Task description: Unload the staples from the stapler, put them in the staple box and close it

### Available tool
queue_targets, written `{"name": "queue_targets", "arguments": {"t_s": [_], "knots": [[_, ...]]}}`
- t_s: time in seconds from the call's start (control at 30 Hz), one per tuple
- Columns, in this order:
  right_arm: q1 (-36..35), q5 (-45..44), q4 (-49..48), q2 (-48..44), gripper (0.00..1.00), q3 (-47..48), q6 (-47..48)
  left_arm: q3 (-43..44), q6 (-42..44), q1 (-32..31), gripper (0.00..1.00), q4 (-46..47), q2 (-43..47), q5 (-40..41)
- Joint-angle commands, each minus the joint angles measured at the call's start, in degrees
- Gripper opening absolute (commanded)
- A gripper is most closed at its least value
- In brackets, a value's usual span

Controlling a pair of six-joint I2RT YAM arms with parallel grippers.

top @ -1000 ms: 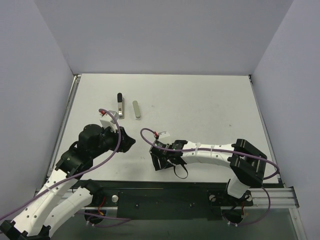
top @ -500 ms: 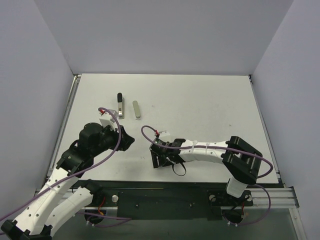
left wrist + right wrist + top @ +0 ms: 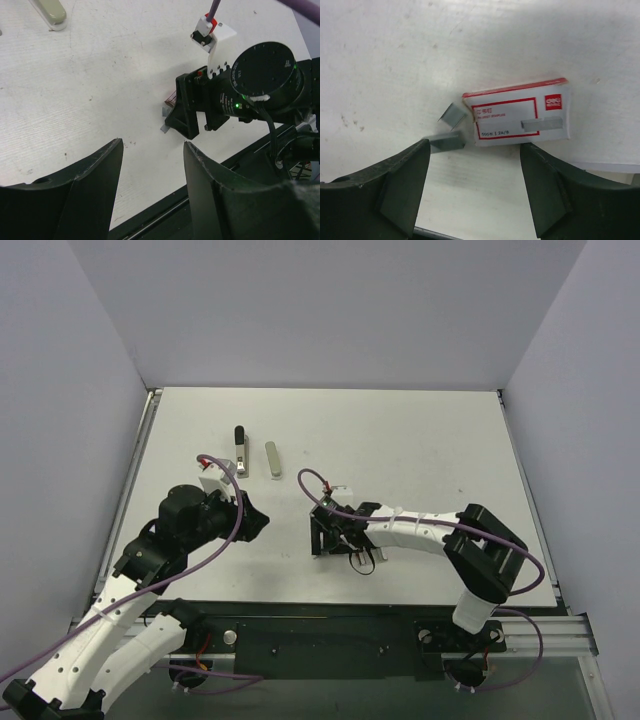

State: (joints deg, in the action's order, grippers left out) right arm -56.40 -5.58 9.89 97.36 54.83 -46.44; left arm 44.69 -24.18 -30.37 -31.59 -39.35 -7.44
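Staples (image 3: 451,116) lie loose on the tabletop (image 3: 400,440) near 6 o'clock, just beside the red staple box (image 3: 520,117). The stapler (image 3: 241,452) rests at 11 o'clock. Unloading looks done. The right pincer (image 3: 475,155) and left pincer (image 3: 152,145) both gape, empty.

- The stapler (image 3: 241,452) lies on the white table (image 3: 420,440), far left of centre, with its black end pointing away from the arms.
- A slim grey piece (image 3: 272,460) lies just beside it on the right, not touching.
- The left gripper (image 3: 258,523) sits nearer the bases than both.
- The right gripper (image 3: 322,538) is level with it, well apart.
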Motion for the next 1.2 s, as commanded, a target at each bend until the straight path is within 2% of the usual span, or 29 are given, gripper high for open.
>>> {"name": "queue_targets", "arguments": {"t_s": [0.0, 0.37, 0.63, 1.17], "knots": [[1.8, -0.2, 0.7, 1.5, 0.68, -0.5, 0.6, 0.0, 0.4, 0.6, 0.61, 0.7, 0.0, -0.8], [-4.6, -0.1, 1.2, 4.9, 0.68, 2.5, -3.1, 0.0, 0.4, 1.2, 0.61, 0.8, 0.2, -1.6], [-4.9, -1.6, 1.6, 5.9, 0.68, 3.0, -8.8, -0.1, 0.4, 1.2, 0.61, 0.9, 0.6, -1.9], [-4.4, -2.5, 1.8, 10.6, 0.66, 7.3, -10.7, -0.3, 0.5, 1.1, 0.61, 1.2, 0.9, -2.1]]}}
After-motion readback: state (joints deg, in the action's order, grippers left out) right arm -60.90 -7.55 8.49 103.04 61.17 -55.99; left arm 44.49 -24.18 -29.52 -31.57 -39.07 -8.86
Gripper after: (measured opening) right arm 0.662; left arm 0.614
